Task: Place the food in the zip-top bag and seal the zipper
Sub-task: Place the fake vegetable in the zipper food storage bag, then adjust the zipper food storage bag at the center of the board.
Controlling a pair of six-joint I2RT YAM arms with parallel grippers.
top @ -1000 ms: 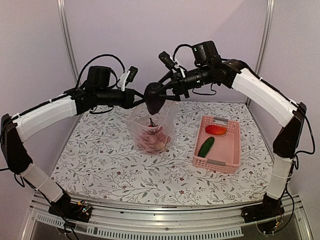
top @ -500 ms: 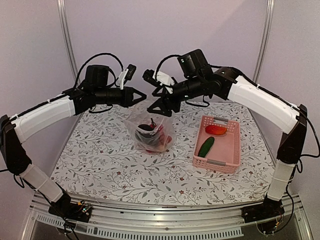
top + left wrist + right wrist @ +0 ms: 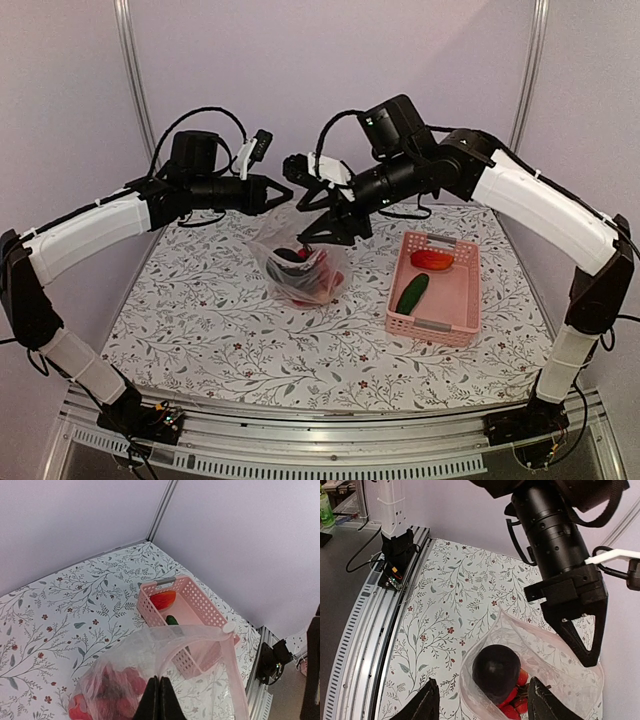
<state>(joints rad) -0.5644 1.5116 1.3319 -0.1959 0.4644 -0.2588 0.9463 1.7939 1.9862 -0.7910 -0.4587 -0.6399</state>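
Pink slotted basket sits nearest you at the right, with the cucumber in front and the pepper behind. Left of it, the zip-top bag holds the eggplant on red fruits. Your left gripper is pinched onto the bag's rim. Your right gripper hangs above the mouth, fingers apart and empty.

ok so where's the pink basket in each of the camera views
Top external: the pink basket sits right of centre, to the right of the zip-top bag.
Left wrist: the basket is mid-frame, just beyond the bag's raised rim.
Right wrist: not in it.
Shared landmark: the zip-top bag, low and right of centre in the right wrist view.
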